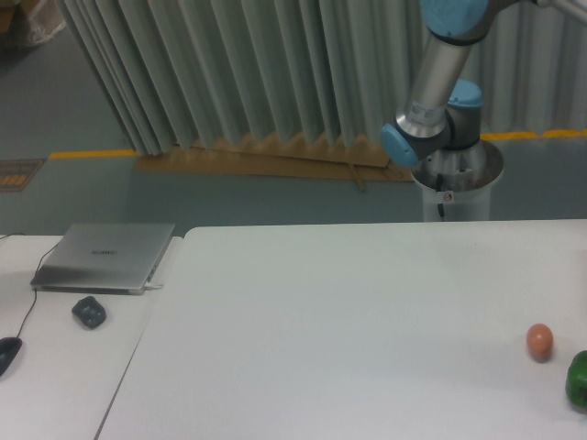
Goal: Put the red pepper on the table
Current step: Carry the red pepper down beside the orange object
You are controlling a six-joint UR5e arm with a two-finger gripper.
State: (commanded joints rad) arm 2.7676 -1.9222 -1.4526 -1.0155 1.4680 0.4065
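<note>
The red pepper is out of view. The white table (330,321) fills the lower part of the view. Only the arm's base and lower links (436,82) show, rising at the far right behind the table and leaving the frame at the top. The gripper itself is outside the frame.
A small orange-brown egg-shaped object (539,341) and a dark green pepper (579,379) lie at the table's right edge. On the adjoining desk at left sit a silver laptop (105,257), a dark round object (89,312) and a mouse (7,353).
</note>
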